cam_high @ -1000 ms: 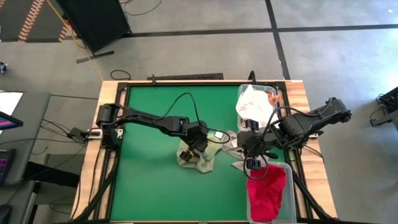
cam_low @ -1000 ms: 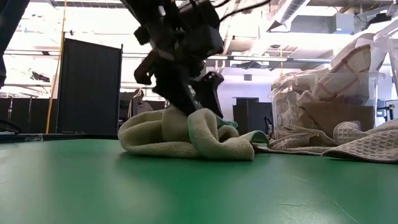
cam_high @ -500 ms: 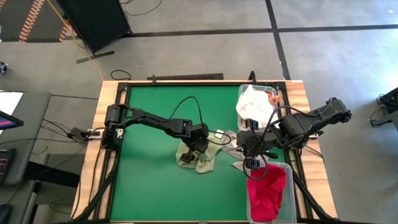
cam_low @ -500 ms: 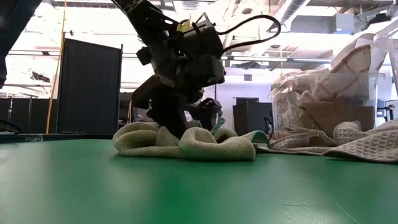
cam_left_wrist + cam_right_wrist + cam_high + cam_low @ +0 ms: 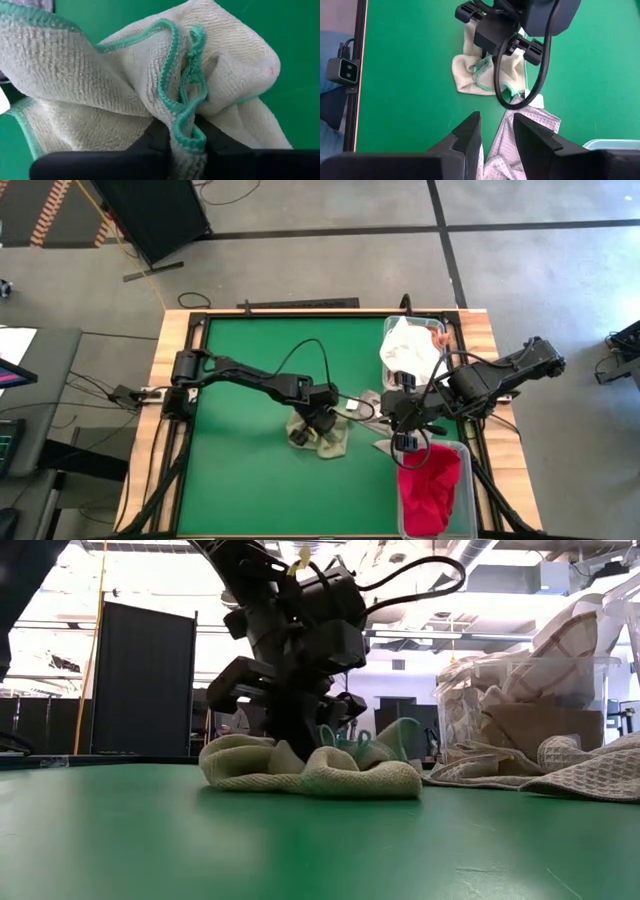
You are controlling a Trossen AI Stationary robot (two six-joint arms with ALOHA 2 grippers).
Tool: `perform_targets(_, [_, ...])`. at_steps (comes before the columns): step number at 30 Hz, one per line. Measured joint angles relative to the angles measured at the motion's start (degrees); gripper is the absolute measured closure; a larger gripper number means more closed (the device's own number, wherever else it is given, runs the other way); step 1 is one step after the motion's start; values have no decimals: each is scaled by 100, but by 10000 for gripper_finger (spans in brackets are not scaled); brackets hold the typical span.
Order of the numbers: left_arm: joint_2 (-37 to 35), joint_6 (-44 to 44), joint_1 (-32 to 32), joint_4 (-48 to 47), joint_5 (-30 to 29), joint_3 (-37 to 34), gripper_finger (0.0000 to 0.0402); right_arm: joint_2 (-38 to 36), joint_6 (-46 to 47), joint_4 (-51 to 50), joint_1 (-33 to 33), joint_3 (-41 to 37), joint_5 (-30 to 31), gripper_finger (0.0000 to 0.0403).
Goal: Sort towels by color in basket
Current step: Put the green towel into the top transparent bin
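A pale green towel [image 5: 322,438] with a green hem lies crumpled mid-table. My left gripper [image 5: 185,142] has come down into it and is shut on a fold; in the low view my left gripper [image 5: 300,745] stands on the towel [image 5: 310,772]. A grey-white waffle towel [image 5: 532,115] lies to the right of it. My right gripper [image 5: 496,129] hangs above that towel's near end, its fingers a narrow gap apart with nothing in the gap. My left gripper pinches a raised fold with the green hem [image 5: 186,131] between its two fingers, in several layers. The fingers come steeply from above. The towel's bulk rests on the table around them. My right gripper has no part of the waffle towel [image 5: 496,152] between its fingers, slanting down from the table's right. The towel's far end [image 5: 540,107] lies spread on the table.
A clear bin [image 5: 466,480] at the near right holds a red towel [image 5: 428,492]. A second clear bin [image 5: 441,326] at the far right holds white and checked towels [image 5: 405,345]. The mat to the left of the pale green towel is bare.
My left gripper has sunk into the pale green towel and shut on a fold. The heap has been pressed flatter and bunched, and its green hem now stands up beside the fingers.
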Motion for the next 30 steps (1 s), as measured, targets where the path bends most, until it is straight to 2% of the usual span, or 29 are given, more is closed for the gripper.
perform_targets(3, [6,120,15,-150,-123,232,365,0,71,-110,4,0,2,259])
perform_targets(6, [-32,254,15,-268,-507,516,365,2,401,-369,56,0,4,259])
perform_targets(11, [-103,629,67,-487,-1378,1006,365,2,1296,-970,313,0,2,259])
perform_targets(15, [-245,783,215,-555,-1777,1494,365,2,1988,-1204,669,-2,2,259])
perform_targets(27, [-446,922,726,-823,-1809,3359,365,2,3454,-1288,1672,-2,249,259])
perform_targets(30, [-448,940,793,-309,-1639,3674,365,2,3712,-1287,1840,-2,414,259])
